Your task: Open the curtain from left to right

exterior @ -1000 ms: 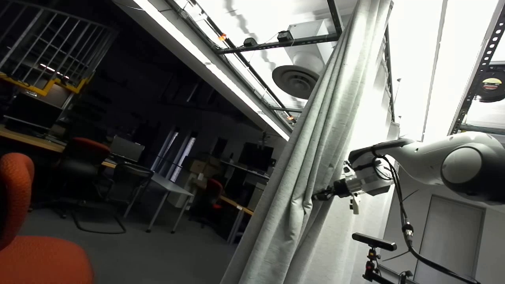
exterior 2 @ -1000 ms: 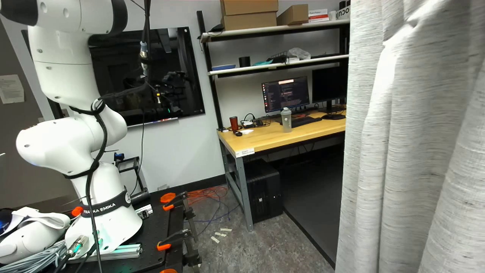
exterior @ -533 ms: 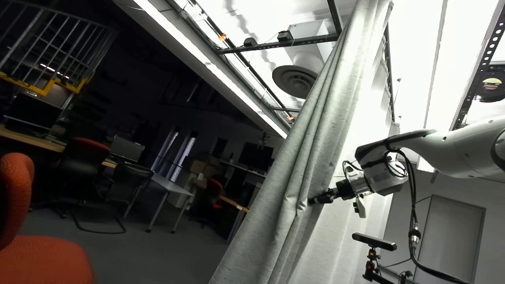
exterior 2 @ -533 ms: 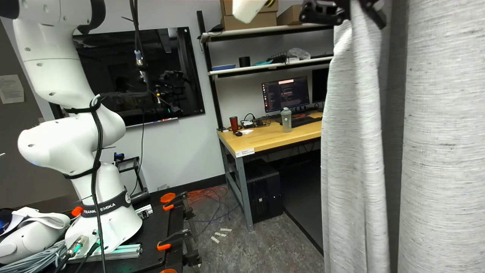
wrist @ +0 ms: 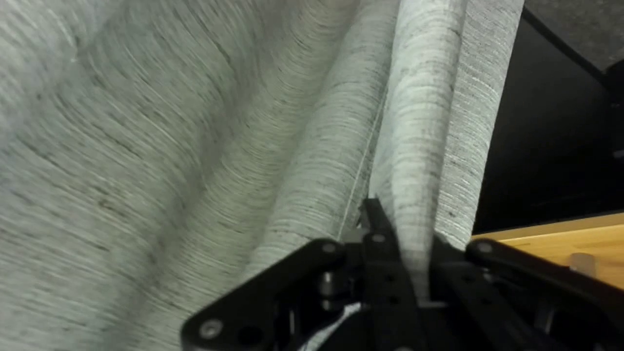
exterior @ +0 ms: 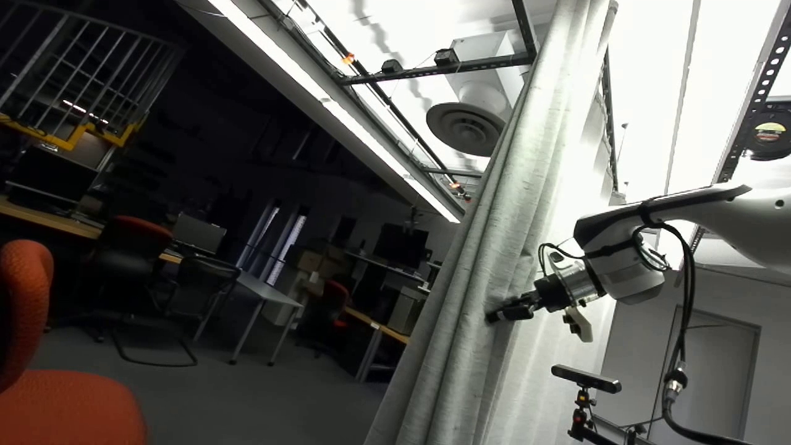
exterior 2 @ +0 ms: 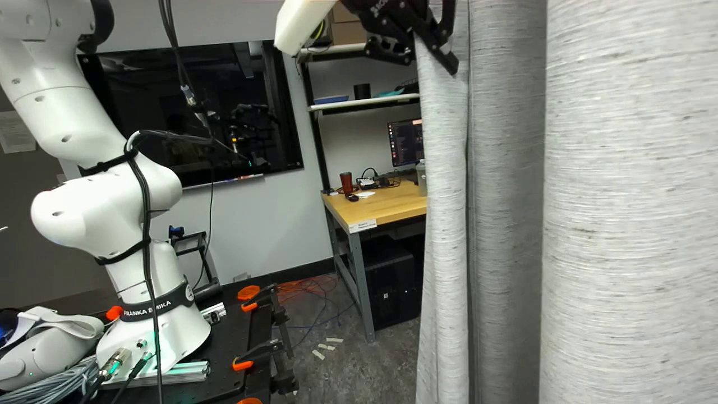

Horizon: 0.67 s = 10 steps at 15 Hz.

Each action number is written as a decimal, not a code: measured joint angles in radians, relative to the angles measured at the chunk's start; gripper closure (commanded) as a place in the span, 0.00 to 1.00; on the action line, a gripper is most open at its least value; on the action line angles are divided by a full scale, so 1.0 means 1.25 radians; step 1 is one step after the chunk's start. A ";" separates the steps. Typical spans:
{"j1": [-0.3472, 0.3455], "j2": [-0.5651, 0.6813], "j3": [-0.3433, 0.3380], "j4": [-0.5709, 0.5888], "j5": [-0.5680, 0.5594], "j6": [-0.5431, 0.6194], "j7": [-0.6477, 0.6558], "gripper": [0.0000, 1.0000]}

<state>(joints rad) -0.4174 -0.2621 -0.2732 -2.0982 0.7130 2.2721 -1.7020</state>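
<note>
The curtain is a tall, pale grey-white drape with soft vertical folds. It hangs from the top in both exterior views [exterior: 460,290] [exterior 2: 505,196] and fills the left and middle of the wrist view [wrist: 292,122]. My gripper shows in both exterior views [exterior: 494,315] [exterior 2: 440,53] and in the wrist view [wrist: 408,231]. Its black fingers are closed around a gathered fold near the curtain's free edge. The fold runs between the two fingers in the wrist view. The curtain hides part of the far finger.
A wooden desk [exterior 2: 387,205] with a monitor [exterior 2: 405,143] stands behind the curtain's edge, with a shelf [exterior 2: 364,104] above. A camera on a stand [exterior: 586,378] is below the gripper. An orange chair [exterior: 68,408] is at lower left. Clamps [exterior 2: 261,353] edge the robot's bench.
In an exterior view, my gripper has come in from the top and moved left with the held fold. The curtain edge has followed, covering more of the desk and monitor. The arm has drawn back.
</note>
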 measured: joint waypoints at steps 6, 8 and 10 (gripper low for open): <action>0.075 -0.070 -0.006 -0.052 -0.028 0.012 0.060 0.99; 0.100 -0.074 -0.006 -0.056 -0.029 0.029 0.081 0.99; 0.118 -0.074 -0.006 -0.060 -0.030 0.046 0.096 0.99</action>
<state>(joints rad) -0.2694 -0.3550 -0.2809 -2.1732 0.6753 2.3297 -1.5815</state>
